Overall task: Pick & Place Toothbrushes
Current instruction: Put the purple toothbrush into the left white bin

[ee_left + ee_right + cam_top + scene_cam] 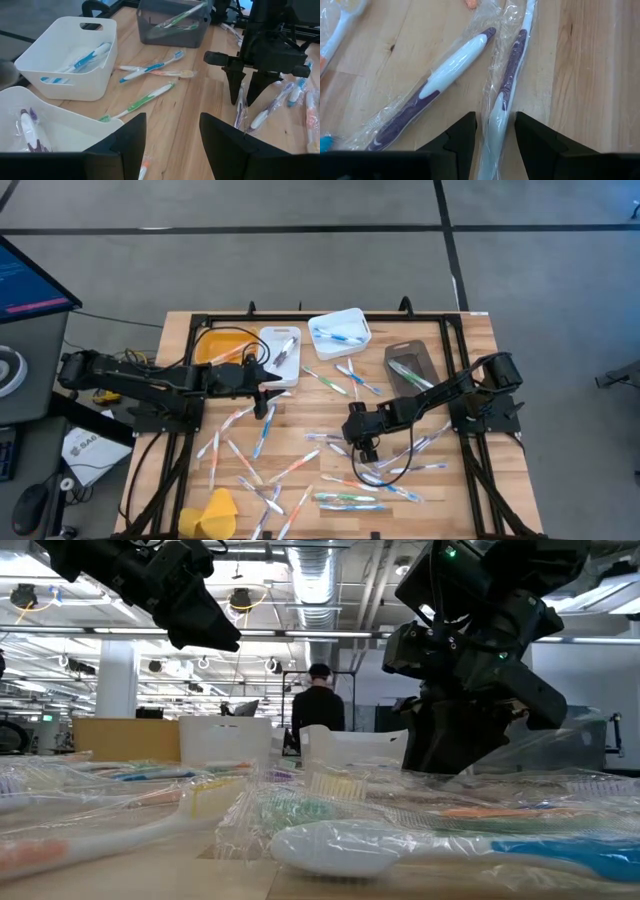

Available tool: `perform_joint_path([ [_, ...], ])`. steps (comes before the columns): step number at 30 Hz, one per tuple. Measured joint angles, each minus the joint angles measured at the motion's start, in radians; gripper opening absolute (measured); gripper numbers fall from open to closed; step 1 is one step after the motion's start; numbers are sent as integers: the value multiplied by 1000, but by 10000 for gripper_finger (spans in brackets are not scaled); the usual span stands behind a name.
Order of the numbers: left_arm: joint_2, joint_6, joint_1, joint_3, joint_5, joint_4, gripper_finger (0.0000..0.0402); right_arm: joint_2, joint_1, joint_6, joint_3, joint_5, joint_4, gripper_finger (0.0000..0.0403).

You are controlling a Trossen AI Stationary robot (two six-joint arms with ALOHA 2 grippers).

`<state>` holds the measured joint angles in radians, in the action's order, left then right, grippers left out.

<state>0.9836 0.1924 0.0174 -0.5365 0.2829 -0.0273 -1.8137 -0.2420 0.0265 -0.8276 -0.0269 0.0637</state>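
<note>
Reaching down at the middle of the wooden surface (440,355), the right pincer (495,131) has a wrapped purple-and-white toothbrush (507,85) between its open fingers, not yet gripped, the brush lying flat on the wood. A second purple-and-white toothbrush (440,82) lies just beside it. The left pincer (172,137) hovers near the white bins (75,50) with its fingers spread and nothing between them. Many wrapped toothbrushes (300,470) lie scattered over the surface; others rest in the white bins and the grey bin (172,27)
</note>
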Motion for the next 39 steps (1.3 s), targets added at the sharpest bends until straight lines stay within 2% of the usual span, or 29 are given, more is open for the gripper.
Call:
perform_joint_path([
  [7,0,0,0,0,0,1,177,0,0,0,0,1,6,119],
  [14,0,0,0,0,0,4,177,0,0,-32,0,5,5,16],
  [20,0,-5,0,0,0,8,177,0,-10,-34,0,-36,6,12],
  [26,0,-30,5,0,0,13,177,56,-42,-34,5,-145,50,12],
  [33,30,-30,6,1,-1,39,177,236,-106,24,6,-381,98,12],
  [35,58,-37,16,14,-25,127,177,281,-135,24,6,-447,72,12],
  [39,148,-131,58,82,-131,456,177,357,-200,-18,5,-581,-19,12],
])
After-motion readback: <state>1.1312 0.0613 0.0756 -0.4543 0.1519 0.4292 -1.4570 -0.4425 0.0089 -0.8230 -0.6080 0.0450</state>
